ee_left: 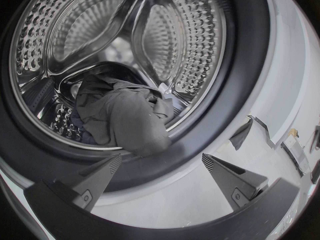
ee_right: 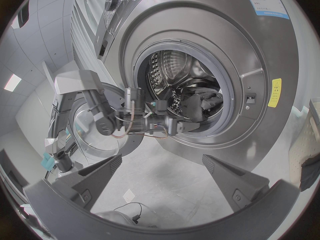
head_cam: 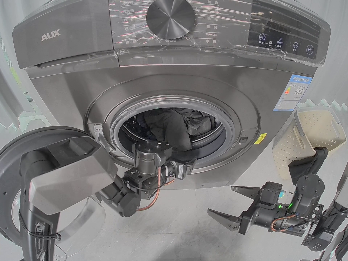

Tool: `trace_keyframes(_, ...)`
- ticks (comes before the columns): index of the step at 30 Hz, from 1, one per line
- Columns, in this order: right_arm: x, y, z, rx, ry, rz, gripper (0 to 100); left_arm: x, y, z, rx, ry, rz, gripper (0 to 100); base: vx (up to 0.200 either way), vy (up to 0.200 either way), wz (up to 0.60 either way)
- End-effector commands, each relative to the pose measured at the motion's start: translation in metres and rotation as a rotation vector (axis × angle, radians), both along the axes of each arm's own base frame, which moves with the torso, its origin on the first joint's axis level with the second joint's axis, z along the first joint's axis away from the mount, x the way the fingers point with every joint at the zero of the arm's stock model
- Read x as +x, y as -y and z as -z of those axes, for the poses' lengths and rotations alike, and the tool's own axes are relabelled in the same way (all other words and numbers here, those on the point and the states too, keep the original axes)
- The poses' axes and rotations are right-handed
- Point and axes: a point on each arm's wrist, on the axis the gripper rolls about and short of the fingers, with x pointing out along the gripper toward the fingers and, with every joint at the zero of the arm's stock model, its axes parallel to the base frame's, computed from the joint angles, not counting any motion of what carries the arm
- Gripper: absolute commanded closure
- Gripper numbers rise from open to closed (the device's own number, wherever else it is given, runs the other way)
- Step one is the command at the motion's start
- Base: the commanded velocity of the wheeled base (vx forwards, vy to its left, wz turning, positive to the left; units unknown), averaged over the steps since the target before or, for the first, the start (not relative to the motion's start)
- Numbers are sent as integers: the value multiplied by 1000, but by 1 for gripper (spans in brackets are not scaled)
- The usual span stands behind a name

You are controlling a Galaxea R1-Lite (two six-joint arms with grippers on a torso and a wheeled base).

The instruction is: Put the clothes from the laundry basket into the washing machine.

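left gripper [ee_left: 160, 156]: I see it at the lower lip of the drum opening, fingers spread, nothing between them
left gripper vs. load: fingertips just short of the nearest fold of cloth; I can't tell if they touch
clothes in drum [ee_left: 123, 117]: dark grey bundle low in the drum [ee_left: 173, 34], one fold spilling forward onto the door gasket [ee_left: 213, 117]
washing machine [head_cam: 174, 77]: grey front-loader; door [head_cam: 9, 156] swung open on my left side, behind the left arm
right gripper [head_cam: 221, 200]: hanging over the floor [head_cam: 181, 218] in front of the machine, to the right of the opening, fingers wide apart, empty
laundry basket [head_cam: 319, 127]: cream, perforated, standing upright beside the machine's right side
garment on basket [head_cam: 308, 164]: dark piece draped over the basket's rim, just above my right arm
right wrist view: left gripper [ee_right: 190, 125] at the drum mouth, dark load [ee_right: 200, 105] inside
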Motion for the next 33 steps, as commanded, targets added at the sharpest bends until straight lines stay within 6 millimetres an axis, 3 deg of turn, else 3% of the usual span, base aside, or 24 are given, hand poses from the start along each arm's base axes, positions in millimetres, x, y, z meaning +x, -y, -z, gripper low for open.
trace_keyframes(1, -9, 5, -1, -8, -4, -8, 0, -61, -8, -34, -27, 52, 85, 0, 0, 0, 0)
trace_keyframes(2, -9, 5, -1, -8, -4, -8, 0, -61, -8, -34, -27, 52, 85, 0, 0, 0, 0)
trace_keyframes(3, -10, 6, -3, -3, 0, -6, 0, -75, -15, -37, -35, 57, 95, 0, 0, 0, 0)
trace_keyframes(14, -19, 20, -19, 43, 47, 69, 0, -159, -60, -74, -205, 107, 121, 0, 0, 0, 0)
trace_keyframes(27, -30, 48, -39, 114, 113, 207, 0, -192, -97, -94, -256, 154, 52, 0, 0, 0, 0)
trace_keyframes(33, -34, 66, -50, 122, 159, 279, 0, -203, -109, -101, -254, 185, 25, 0, -200, 0, 0)
